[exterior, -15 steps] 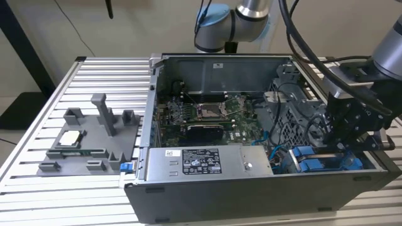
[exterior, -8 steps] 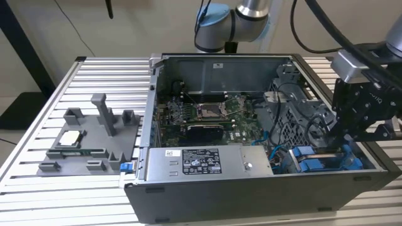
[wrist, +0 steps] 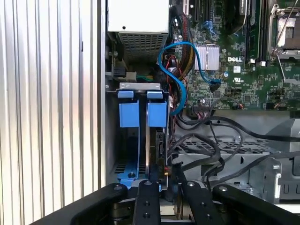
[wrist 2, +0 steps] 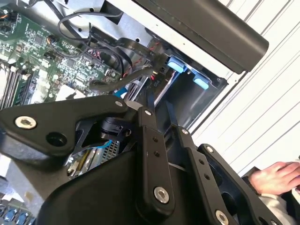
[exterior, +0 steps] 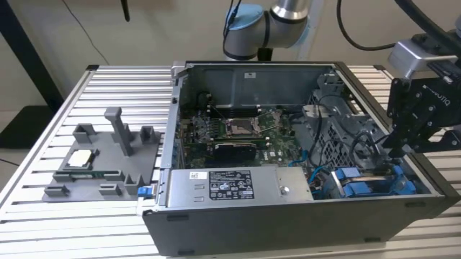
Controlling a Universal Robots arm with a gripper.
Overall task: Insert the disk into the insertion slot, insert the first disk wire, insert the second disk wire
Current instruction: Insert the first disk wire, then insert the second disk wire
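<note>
The disk (wrist: 148,145) stands on edge inside the insertion slot (wrist: 123,167), its blue carrier tab (wrist: 157,114) showing beside a second blue tab (wrist: 128,114). In the exterior view the slot (exterior: 366,181) sits at the case's front corner on the exterior view's right. My gripper (wrist: 171,197) hangs right over the disk's end, and its fingers (wrist: 146,201) are part open with no wire between them. In the second wrist view a black wire (wrist 2: 159,101) lies just beyond the tips of my gripper (wrist 2: 163,121). My gripper (exterior: 398,152) dips into the case there.
Loose black cables (wrist: 211,140) and a blue cable (wrist: 180,70) crowd the space beside the slot. The power-supply box (exterior: 230,186) lies along the case front. A grey fixture tray (exterior: 101,162) rests on the slatted table. A person's hand (wrist 2: 276,178) is close by.
</note>
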